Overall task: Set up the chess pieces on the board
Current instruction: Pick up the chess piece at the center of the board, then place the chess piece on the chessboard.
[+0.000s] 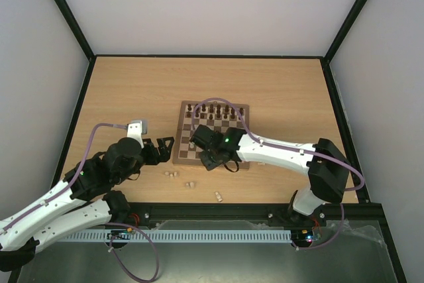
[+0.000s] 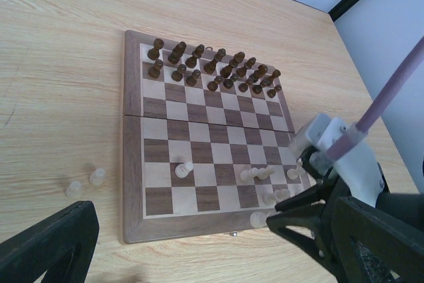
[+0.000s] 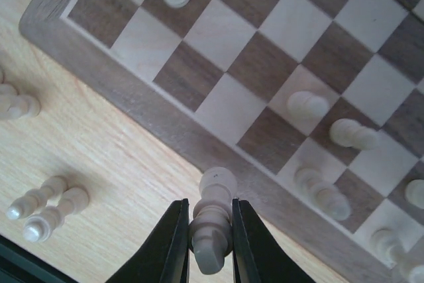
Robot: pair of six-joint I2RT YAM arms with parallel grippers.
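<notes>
The right gripper was shut tight on 1 pale piece, with a black finger pressed on each side of it. I think it held the piece by its thin middle so that the piece would not slip or tip. The piece hung over the near edge of the board, next to the pale side. That looked like the way to a near square, but I could not tell which one, or what kind of piece it was. The dark pieces stood in 2 rows at the far end of the board, so that side looked done. A few pale pieces stood on the near squares toward the right corner, not yet in neat rows, and 1 pale one stood apart nearer the left. Loose pale pieces lay on the table just in front of the board, likely waiting for their turn. The left gripper was wide open and held nothing. It sat on the table side of the board's left edge, near the loose pieces. I think it kept out of the way so the right arm had room. A small green light glowed on the right arm. I could not read any words, names or labels on the board, the pieces or the arms.
</notes>
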